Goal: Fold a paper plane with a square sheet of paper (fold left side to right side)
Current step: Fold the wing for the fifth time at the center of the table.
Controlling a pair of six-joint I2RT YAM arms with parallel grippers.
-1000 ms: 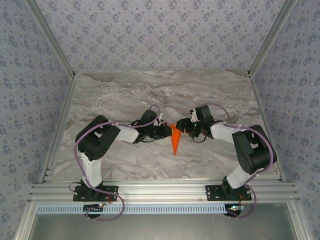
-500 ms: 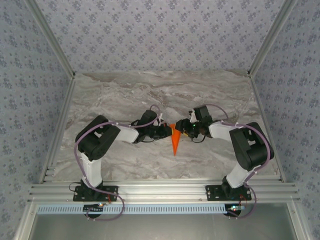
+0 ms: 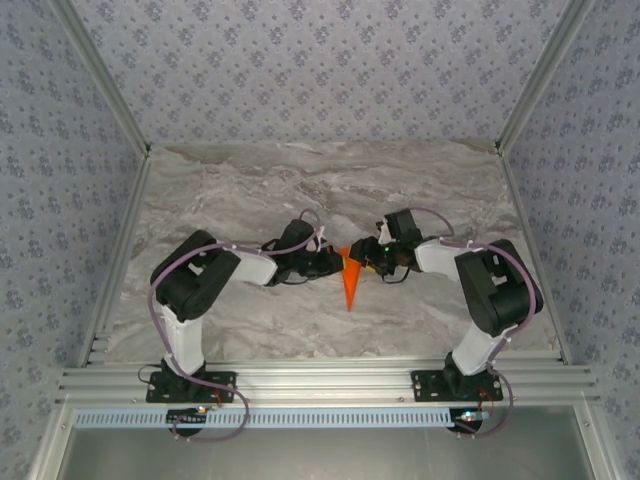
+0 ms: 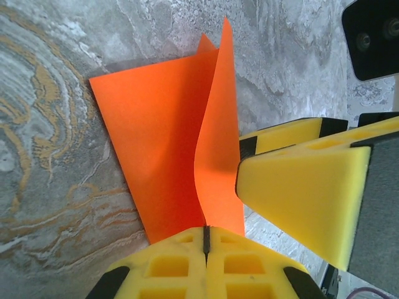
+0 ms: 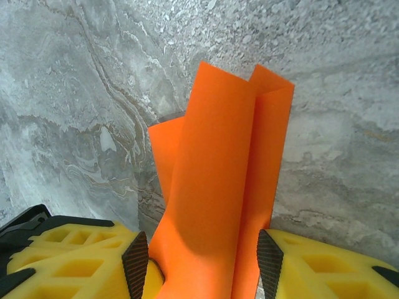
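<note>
Working from the near edge outward, I am seeing the paper plane (image 3: pixel 349 285) lying mid-way across the marble table (image 3: pixel 250 190), its sharp tip pointing toward 6 o'clock and its wide end sitting between the two grippers. The left gripper (image 3: pixel 336 264) is reaching in from 9 o'clock with its jaws pressed together, pinching the edge of an upright orange flap in the seam between them. The right gripper (image 3: pixel 364 262) is facing it from 3 o'clock, jaws standing half apart, the raised folds rising between its dark pads (image 5: pixel 135 265). Toward 12 o'clock, the lower layer is lying flat on the marble.
</note>
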